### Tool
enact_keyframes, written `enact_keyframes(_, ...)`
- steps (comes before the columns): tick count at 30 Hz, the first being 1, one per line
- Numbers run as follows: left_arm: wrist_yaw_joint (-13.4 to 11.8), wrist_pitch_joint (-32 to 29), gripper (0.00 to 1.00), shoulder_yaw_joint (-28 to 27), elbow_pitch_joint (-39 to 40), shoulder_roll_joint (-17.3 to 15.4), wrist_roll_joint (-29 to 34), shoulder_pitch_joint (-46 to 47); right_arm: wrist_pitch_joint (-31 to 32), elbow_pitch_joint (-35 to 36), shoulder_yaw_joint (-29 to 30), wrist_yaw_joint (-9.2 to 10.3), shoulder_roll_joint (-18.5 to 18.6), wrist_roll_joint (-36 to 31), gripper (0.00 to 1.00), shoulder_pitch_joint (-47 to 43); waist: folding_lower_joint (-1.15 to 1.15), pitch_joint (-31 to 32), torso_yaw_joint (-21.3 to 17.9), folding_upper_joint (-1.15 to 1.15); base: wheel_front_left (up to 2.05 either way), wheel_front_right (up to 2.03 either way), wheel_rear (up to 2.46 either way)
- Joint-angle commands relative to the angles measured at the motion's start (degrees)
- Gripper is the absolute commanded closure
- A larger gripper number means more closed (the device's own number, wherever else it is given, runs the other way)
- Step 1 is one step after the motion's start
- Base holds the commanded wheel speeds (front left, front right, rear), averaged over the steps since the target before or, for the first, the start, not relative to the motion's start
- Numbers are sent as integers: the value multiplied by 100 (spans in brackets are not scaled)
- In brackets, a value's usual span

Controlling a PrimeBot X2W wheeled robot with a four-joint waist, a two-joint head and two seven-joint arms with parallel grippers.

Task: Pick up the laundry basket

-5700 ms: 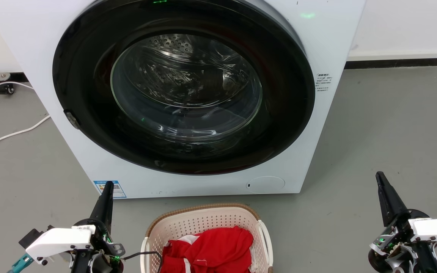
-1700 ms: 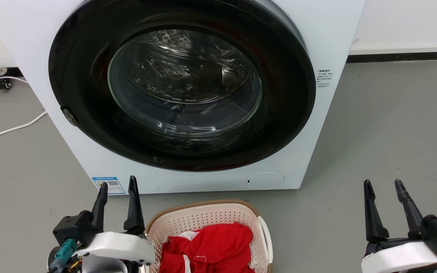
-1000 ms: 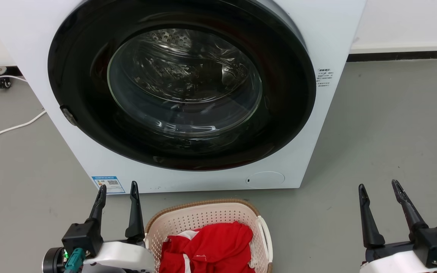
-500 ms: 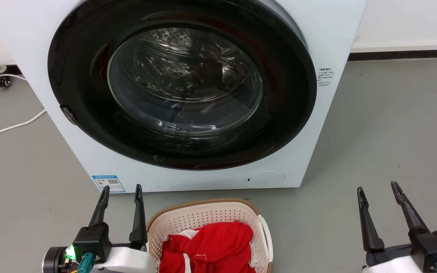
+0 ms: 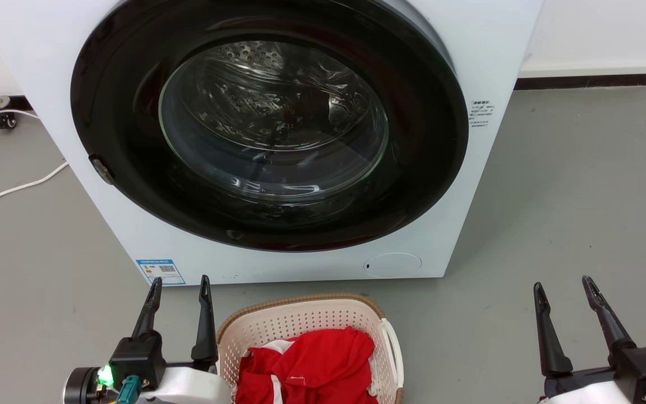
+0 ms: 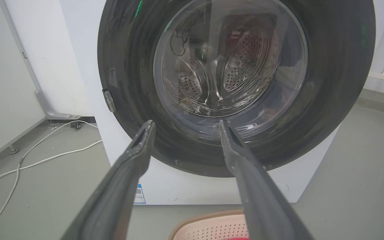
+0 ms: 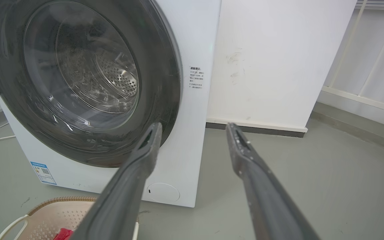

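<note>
The left gripper [image 5: 180, 279], two long dark tapered fingers spread apart and holding nothing, hovers just beside the left edge of the laundry basket [image 5: 295, 325], a cream-white perforated plastic tub with rounded corners, a brown woven-look rim and a white loop handle [image 5: 393, 348] on its right side. The right gripper [image 5: 563, 283], fingers likewise parted and empty, stands well apart to the basket's right. The basket sits on the smooth grey floor [image 5: 570, 196] close before the white front-loading washing machine [image 5: 497, 50] and holds a crumpled red cloth [image 5: 312, 365] with white trim. The washer's round glossy black door [image 5: 429, 146] is closed; through its domed glass shows a perforated steel drum [image 5: 255, 62].
</note>
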State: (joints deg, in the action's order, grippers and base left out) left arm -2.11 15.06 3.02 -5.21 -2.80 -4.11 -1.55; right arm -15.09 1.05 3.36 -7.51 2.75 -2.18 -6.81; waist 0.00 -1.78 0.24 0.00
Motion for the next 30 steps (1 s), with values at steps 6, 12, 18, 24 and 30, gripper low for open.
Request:
enact_keyframes(6,-33,17,0,-17,-18,-15,35,-70,-12,-21,-16,4,23,57,0,-22,0,17,-5,0,0,0,0)
enact_keyframes(12,-33,18,0,-23,-38,-15,7,-62,-12,-26,-50,4,23,57,0,-16,0,17,-14,0,0,0,0)
enact_keyframes(18,-31,17,0,-84,-255,-16,-129,18,-12,-201,-183,4,21,13,0,50,0,-58,-18,0,0,0,0)
enact_keyframes(24,96,17,0,-209,-898,-15,-249,299,-11,-942,-392,4,19,6,0,400,0,-377,2,0,0,0,0)
enact_keyframes(30,292,17,0,-445,-1674,-14,-252,665,-11,-1950,-822,4,18,97,0,1003,0,-804,15,0,0,0,0)
